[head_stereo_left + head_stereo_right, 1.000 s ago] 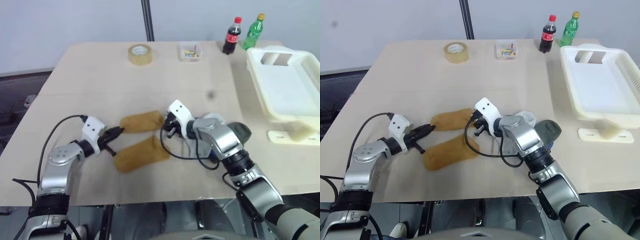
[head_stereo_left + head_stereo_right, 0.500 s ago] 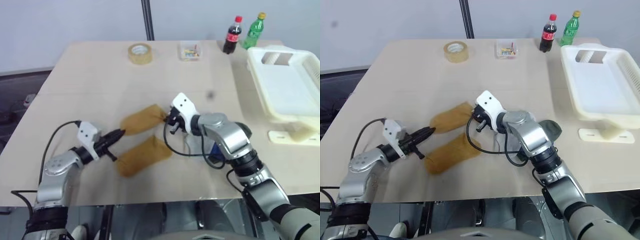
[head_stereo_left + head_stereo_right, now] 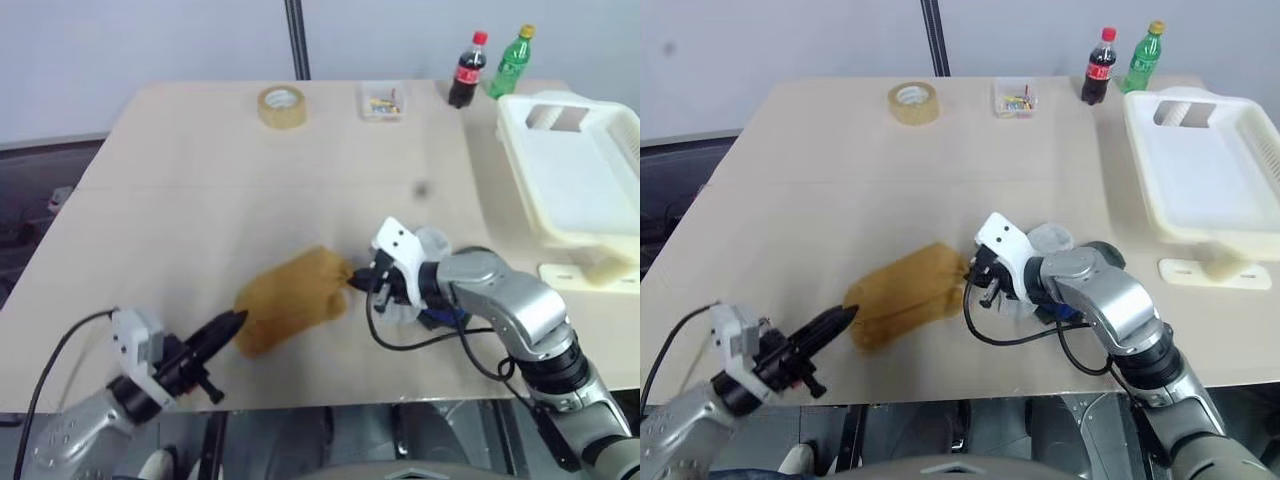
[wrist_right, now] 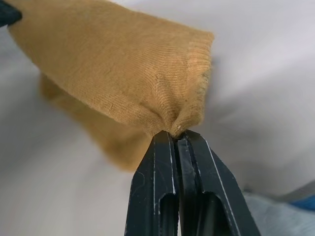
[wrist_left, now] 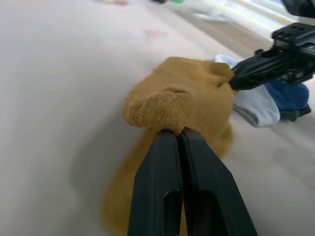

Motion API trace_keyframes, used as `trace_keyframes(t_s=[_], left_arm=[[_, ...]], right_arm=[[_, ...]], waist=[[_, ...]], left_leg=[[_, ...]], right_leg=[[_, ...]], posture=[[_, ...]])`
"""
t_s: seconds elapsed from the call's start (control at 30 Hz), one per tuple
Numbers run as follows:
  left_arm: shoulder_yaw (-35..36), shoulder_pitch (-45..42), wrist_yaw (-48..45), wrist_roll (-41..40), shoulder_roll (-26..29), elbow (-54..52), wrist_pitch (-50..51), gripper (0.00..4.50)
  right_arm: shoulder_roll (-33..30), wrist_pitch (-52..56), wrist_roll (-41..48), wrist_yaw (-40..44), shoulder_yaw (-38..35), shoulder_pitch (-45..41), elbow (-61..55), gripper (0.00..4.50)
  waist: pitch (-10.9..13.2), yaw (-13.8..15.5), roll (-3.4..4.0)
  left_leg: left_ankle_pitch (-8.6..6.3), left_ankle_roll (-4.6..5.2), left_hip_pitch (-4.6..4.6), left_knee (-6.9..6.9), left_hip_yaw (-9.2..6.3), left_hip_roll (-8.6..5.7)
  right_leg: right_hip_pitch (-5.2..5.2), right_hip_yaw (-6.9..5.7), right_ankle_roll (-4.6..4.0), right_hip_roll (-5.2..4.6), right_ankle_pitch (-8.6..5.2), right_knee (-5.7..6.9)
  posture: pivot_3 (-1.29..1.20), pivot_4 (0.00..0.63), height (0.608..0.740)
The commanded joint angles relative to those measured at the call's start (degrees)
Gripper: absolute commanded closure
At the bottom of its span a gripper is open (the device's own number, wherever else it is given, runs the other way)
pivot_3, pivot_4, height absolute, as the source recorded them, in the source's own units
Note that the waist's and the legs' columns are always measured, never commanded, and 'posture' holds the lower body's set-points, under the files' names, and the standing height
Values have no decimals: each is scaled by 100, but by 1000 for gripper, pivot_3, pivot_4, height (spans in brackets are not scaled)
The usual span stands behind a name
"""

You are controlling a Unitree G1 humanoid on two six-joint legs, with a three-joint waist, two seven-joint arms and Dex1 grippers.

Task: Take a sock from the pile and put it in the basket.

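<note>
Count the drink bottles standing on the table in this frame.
2. The cola bottle with the red cap and the green bottle with the yellow cap stand side by side at the table's far edge, next to the basket's far corner. None looks hidden.

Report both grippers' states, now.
Left gripper: shut on one end of the sock.
Right gripper: shut on the sock's other end.

No legible text anywhere.
</note>
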Motion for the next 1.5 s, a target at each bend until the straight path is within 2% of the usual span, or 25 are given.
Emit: trace_keyframes(t_s=[0.03,0.3,0.8,1.0,1.1,1.17,1.23,1.3,1.33,1.4,1.5], left_arm=[[120,353,202,37,-241,-475,-210,4408],[219,827,442,265,-680,-537,-617,4408],[199,1214,477,552,-735,-400,-773,4408],[-148,1022,673,967,-763,-330,-773,4408],[-339,935,706,1191,-724,-216,-731,4500],[-457,824,724,1338,-683,-75,-713,4500],[-558,693,653,1436,-583,148,-675,4500],[-681,565,564,1553,-470,356,-690,4500],[-714,524,540,1588,-437,415,-709,4500],[-787,232,568,1663,-379,666,-714,4500],[-967,-315,624,1834,-295,1051,-692,4500]], right_arm=[[-123,61,204,68,-48,-31,-244,4500],[-24,79,461,53,231,-166,-128,4500],[751,-275,267,-324,865,-377,663,4500],[673,-227,168,-451,790,-344,756,4500],[487,-283,199,-343,745,-323,674,3667],[281,-298,247,-221,717,-324,564,2764],[-41,-190,389,-42,562,-336,329,1633],[-273,-118,470,34,416,-366,167,978],[-321,-110,487,37,387,-381,138,854],[-290,-120,524,-52,243,-444,84,144],[-102,-320,420,-257,168,-489,164,144]], waist=[[1,14,1],[1,-2,-1],[1,-5,-4],[1,6,-5],[0,-3,-6],[1,2,-5],[-1,-14,-8],[3,3,-2],[3,14,-2],[1,12,-6],[1,12,-2]], left_leg=[[0,0,2,0,0,-1],[0,1,-1,-10,6,-2],[0,1,-1,-13,6,-1],[0,1,0,-12,4,-3],[0,1,1,-12,5,-4],[0,1,0,-12,5,-3],[0,1,0,-12,4,-3],[0,1,1,-12,5,-1],[0,1,1,-12,4,-1],[1,2,2,-12,3,-4],[1,2,9,-12,2,-2]], right_leg=[[4,-2,0,0,0,-2],[8,-10,2,38,1,-29],[7,-11,2,44,0,-32],[7,-13,3,43,1,-32],[8,-12,3,43,1,-32],[8,-13,3,45,1,-31],[8,-14,3,45,1,-30],[8,-13,3,47,1,-27],[9,-13,3,47,1,-28],[11,-14,4,46,1,-29],[16,-15,4,50,1,-27]], posture=[[0,150,740],[0,150,740],[0,150,740],[0,150,740],[0,150,740],[0,150,740],[0,150,740],[0,150,740],[0,150,740],[0,150,740],[0,150,740]])
